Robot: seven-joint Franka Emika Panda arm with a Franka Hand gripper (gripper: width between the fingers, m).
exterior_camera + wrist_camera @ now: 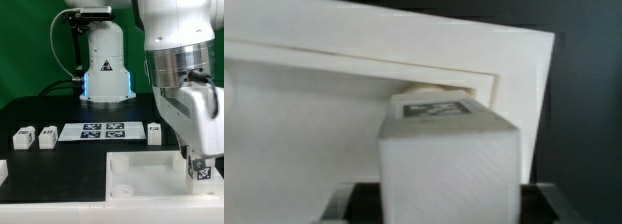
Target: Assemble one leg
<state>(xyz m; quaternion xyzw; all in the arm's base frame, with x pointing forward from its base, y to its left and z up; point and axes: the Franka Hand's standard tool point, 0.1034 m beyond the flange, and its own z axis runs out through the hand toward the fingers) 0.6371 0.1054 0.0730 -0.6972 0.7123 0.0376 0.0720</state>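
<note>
My gripper (198, 158) is shut on a small white leg (201, 171) with a black-and-white tag, held upright at the exterior view's right. The leg's lower end is at the right side of the large white panel (135, 172); I cannot tell whether they touch. In the wrist view the leg (446, 155) fills the space between the dark fingers (356, 203) of the gripper (446, 208). Its tagged end points at the panel (331, 90), near a rim. Three more legs lie on the table: two at the left (22, 138) (46, 137) and one on the right (154, 133).
The marker board (103, 130) lies between the loose legs behind the panel. The robot base (104, 70) stands at the back centre with cables on its left. A white part (3, 172) shows at the exterior view's left edge.
</note>
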